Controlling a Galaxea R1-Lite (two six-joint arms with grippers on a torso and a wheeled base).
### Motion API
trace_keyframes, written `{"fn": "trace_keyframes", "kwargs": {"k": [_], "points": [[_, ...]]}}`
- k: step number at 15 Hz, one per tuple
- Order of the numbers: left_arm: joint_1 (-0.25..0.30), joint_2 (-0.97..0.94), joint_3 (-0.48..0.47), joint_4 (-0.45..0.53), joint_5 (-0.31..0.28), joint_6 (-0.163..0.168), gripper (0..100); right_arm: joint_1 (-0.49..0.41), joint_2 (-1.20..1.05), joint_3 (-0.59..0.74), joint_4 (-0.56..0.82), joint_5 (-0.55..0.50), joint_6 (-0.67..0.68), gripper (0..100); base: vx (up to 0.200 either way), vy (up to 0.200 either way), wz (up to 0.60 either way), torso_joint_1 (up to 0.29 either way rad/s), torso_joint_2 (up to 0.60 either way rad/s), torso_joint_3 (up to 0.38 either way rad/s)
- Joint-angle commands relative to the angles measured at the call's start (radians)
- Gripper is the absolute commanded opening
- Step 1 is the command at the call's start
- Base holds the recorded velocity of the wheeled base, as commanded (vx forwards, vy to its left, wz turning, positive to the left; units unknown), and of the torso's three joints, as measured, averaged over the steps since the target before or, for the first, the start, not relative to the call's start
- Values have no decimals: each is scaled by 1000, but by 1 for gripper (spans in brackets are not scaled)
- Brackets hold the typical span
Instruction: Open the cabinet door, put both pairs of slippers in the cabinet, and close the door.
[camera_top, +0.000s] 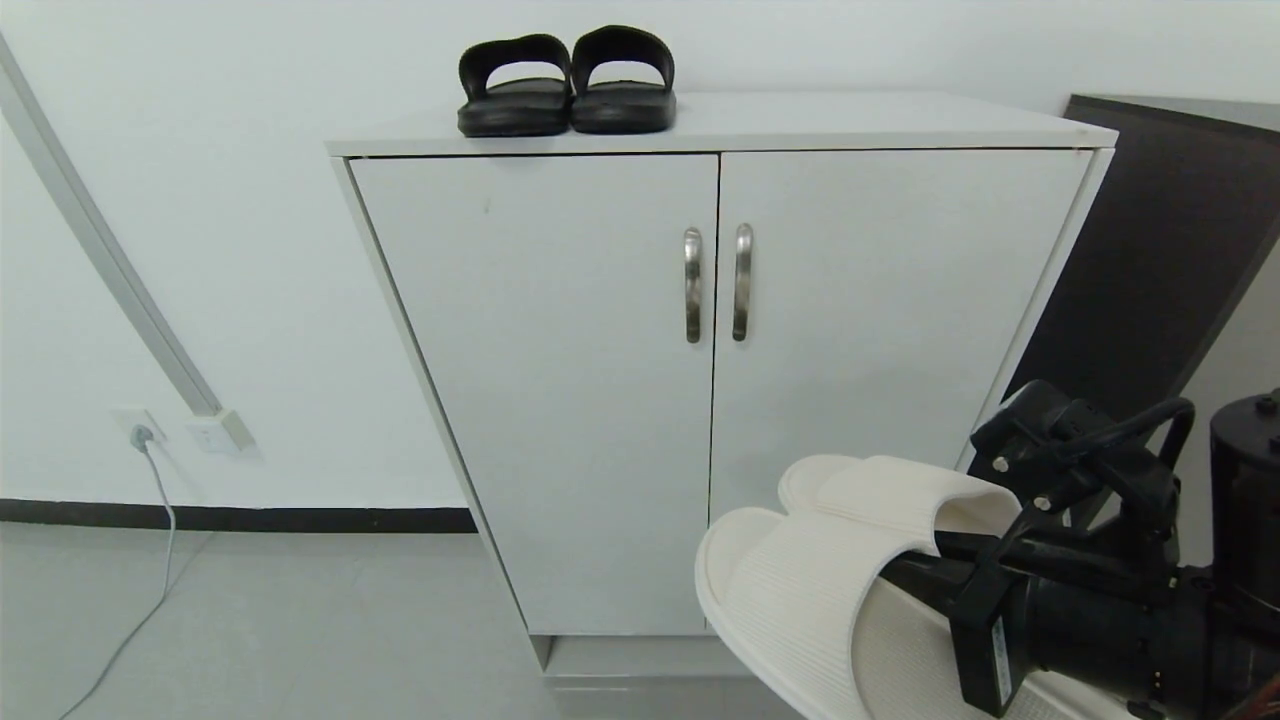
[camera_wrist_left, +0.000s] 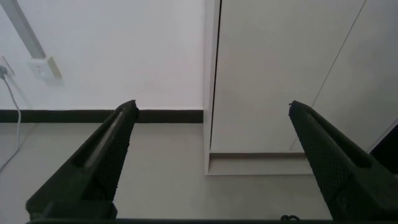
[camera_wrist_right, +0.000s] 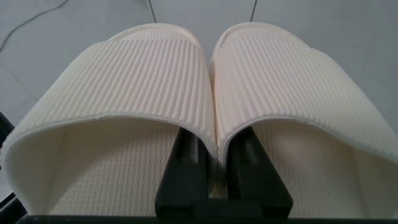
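Where 2 cream ribbed open-toe slippers (camera_top: 800, 590) sit side by side: pinched at their inner strap walls by the clenched right gripper (camera_wrist_right: 214, 168), low before the white 2-door cabinet's (camera_top: 560, 400) shut right door (camera_top: 880, 330). On the cabinet top, toward the left end, 2 black open-toe slides (camera_top: 567, 85). Left gripper (camera_wrist_left: 211, 107) spread wide, empty, facing the cabinet's bottom left corner from a distance.

A white cabinet (camera_top: 850, 118) is shown standing on a grey floor (camera_top: 300, 620) against a white wall (camera_top: 200, 200), its two doors (camera_top: 540, 380) shut. On its flat top, towards the left front edge, a pair of black slippers (camera_top: 567, 85) is set side by side, apparently touching. A grey cable (camera_top: 167, 560) is trailed across the floor.
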Motion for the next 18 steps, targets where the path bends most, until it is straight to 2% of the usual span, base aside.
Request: {"fn": "trace_keyframes", "kwargs": {"k": [1, 3, 5, 7, 9, 10, 11, 13, 15, 16, 18], "points": [[0, 0, 0, 0, 0, 5, 100, 0, 3, 1, -1, -1, 0, 0, 0, 0, 0, -7, 217, 222], [0, 0, 0, 0, 0, 11, 100, 0, 6, -1, -1, 1, 0, 0, 0, 0, 0, 2, 98, 83], [0, 0, 0, -1, 3, 35, 100, 2, 7, -1, -1, 1, -1, 0, 0, 0, 0, 0, 0, 0], [-1, 15, -17, -4, -44, 64, 100, 2, 7, 2, -3, 1, -9, 0, 0, 0, 0, 0, 0, 0], [-3, 146, -186, -4, -66, -2, 100, 2, 11, 4, -1, 2, -9, 0, 0, 0, 0, 0, 0, 0], [-9, 251, -261, -4, -87, -20, 100, 2, 20, 4, -3, 2, -9, 0, 0, 0, 0, 0, 0, 0], [-15, 385, -316, -43, -145, -18, 100, 0, 27, 4, -4, 2, -9, 0, 0, 0, 0, 0, 0, 0], [-17, 567, -333, -199, -270, -20, 100, 0, 26, 4, -4, 2, -7, 0, 0, 0, 0, 0, 0, 0], [-18, 745, -362, -342, -343, -20, 100, 0, 23, 10, -3, 2, -9, 0, 0, 0, 0, 0, 0, 0], [-44, 817, -394, -380, -365, -21, 100, 0, 21, 13, -4, 2, -9, 0, 0, 0, 0, 0, 0, 0], [-159, 925, -471, -397, -366, -23, 100, 0, 24, 16, -23, 2, -9, 0, 0, 0, 0, 0, 0, 0]]}}
